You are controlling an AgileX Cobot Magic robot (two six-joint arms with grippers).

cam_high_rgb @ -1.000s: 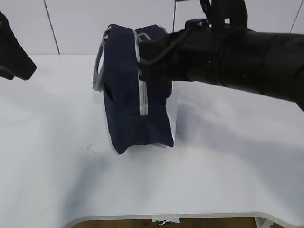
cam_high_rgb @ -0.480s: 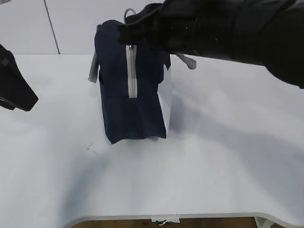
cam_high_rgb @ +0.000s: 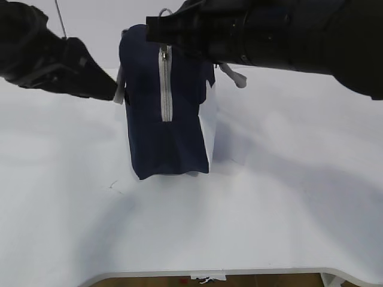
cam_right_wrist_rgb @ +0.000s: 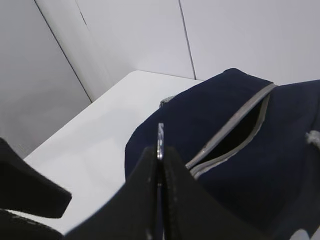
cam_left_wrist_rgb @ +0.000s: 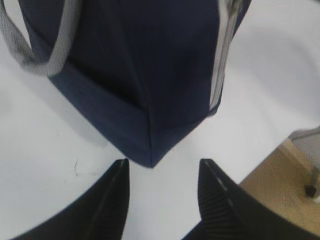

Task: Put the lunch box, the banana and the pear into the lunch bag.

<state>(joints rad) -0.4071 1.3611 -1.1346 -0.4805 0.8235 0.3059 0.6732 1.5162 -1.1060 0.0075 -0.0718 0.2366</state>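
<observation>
Your right gripper (cam_right_wrist_rgb: 159,162) has its jaws pressed together on the thin metal ring pull (cam_right_wrist_rgb: 160,141); the lunch bag (cam_high_rgb: 164,113) hangs just below them, with its zipper (cam_right_wrist_rgb: 227,135) partly open. Your left gripper (cam_left_wrist_rgb: 162,180) has wide jaws, and the bag's lower corner is just ahead of them.

White bench (cam_high_rgb: 269,227), rounded front edge. Pale panelled wall (cam_high_rgb: 96,36) behind, dark vertical seams. Wood-tone floor (cam_left_wrist_rgb: 280,185) beyond bench edge.
</observation>
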